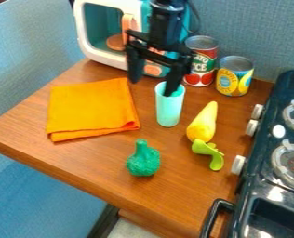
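Hanging the black gripper [152, 86] over the brown table [100, 155], just past the upper right corner of the orange cloth [90, 109]. Keeping the two fingers wide apart and holding nothing between them. Poking one finger into the open top of the light blue cup [169, 111], and leaving the other finger outside, on the side nearer the cloth. Standing the cup up straight, just to the right of the cloth, without touching it.

Seeing the cloth lying folded and flat. Seeing a bumpy green toy broccoli [143, 162] sitting below the cloth's lower right corner, with its stem pointing up. Seeing a yellow toy [203, 123], fat at the bottom and thin at the top, lying farther right of the cloth, past the cup. Seeing a bent light green toy [210, 153] touching the fat end of the yellow one, lower down than the cloth.

Seeing a red can [201, 60] and a yellow and blue can [235, 76] standing up, above and to the right of the cloth. Seeing a white and teal toy microwave [104, 56] standing behind the cloth. Seeing a black toy stove [255, 172] with white knobs [238, 164] standing far to the right of the cloth.
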Robot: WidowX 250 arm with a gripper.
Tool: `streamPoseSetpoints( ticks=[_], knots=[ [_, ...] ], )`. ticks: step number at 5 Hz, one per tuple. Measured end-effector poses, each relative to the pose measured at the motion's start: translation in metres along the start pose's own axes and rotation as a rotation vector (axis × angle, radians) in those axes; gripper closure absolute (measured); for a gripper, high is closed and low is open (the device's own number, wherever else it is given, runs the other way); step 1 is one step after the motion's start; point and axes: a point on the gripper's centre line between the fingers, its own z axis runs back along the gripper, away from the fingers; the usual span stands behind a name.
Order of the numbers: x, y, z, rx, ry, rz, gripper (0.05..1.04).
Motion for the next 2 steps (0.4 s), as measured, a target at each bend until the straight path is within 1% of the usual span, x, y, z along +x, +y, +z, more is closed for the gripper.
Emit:
streamPoseSetpoints(
  ticks=[1,2],
  knots=[
    [-0.029,0.004,0.001,0.004,-0.002,0.013,0.078],
    [-0.051,0.002,0.002,-0.028,-0.01,0.017,0.079]
  ],
)
